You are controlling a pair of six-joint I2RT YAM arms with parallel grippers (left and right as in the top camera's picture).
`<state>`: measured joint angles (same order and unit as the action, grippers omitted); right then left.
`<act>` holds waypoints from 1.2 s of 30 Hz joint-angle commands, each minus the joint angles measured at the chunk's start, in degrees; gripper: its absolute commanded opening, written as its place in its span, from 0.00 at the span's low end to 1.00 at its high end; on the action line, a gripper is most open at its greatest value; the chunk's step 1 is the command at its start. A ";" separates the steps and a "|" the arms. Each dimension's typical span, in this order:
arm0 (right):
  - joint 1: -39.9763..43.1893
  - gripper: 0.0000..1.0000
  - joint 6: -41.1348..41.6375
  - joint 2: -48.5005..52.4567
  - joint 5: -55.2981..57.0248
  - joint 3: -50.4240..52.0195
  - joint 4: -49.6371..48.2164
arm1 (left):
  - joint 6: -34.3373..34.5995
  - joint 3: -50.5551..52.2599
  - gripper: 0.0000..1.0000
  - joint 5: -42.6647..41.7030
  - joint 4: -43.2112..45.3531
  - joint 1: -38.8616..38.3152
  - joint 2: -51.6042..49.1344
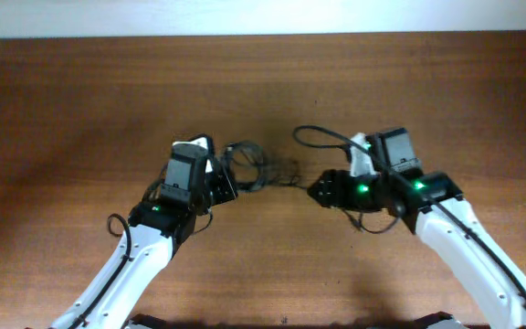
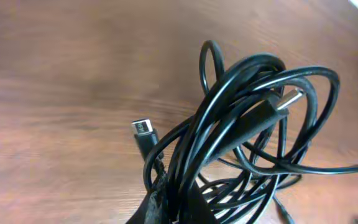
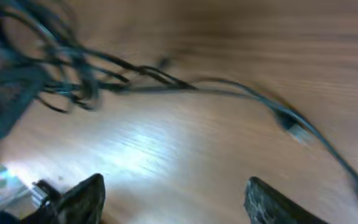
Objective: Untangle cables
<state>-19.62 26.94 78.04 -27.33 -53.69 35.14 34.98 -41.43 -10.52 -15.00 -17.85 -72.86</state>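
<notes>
Our left fingers (image 1: pixel 224 185) look to be pinching the bunched cables (image 2: pixel 229 124) mid-table (image 1: pixel 263 82), between the arms. The right fingers (image 3: pixel 82 196) are spread and empty. We'd grab the strand trailing to that loose plug (image 3: pixel 289 121) and pull slowly, no yanking.

My left arm (image 1: pixel 121 270) and right arm (image 1: pixel 487 251) both wear white shells ending in black wrist blocks (image 1: pixel 185 174) with green lights (image 1: pixel 362 189). The fingers (image 3: pixel 82 196) of my right gripper (image 3: pixel 174 182) look dull black.
</notes>
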 commanded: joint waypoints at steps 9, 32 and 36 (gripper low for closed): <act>-3.76 0.16 6.60 10.49 21.38 -1.07 -0.59 | -8.33 0.24 0.00 -23.02 6.19 5.07 -0.07; -8.35 0.67 14.53 10.51 -9.51 -1.07 -8.15 | 39.19 0.24 0.00 -31.91 -9.88 20.26 -0.09; -9.62 0.68 20.50 10.51 -9.46 -1.07 -11.58 | 39.41 0.24 0.00 -32.15 -13.00 20.26 -0.09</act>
<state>-28.25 44.40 88.47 -37.50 -54.13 25.69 73.65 -41.19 -41.17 -27.75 2.24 -72.86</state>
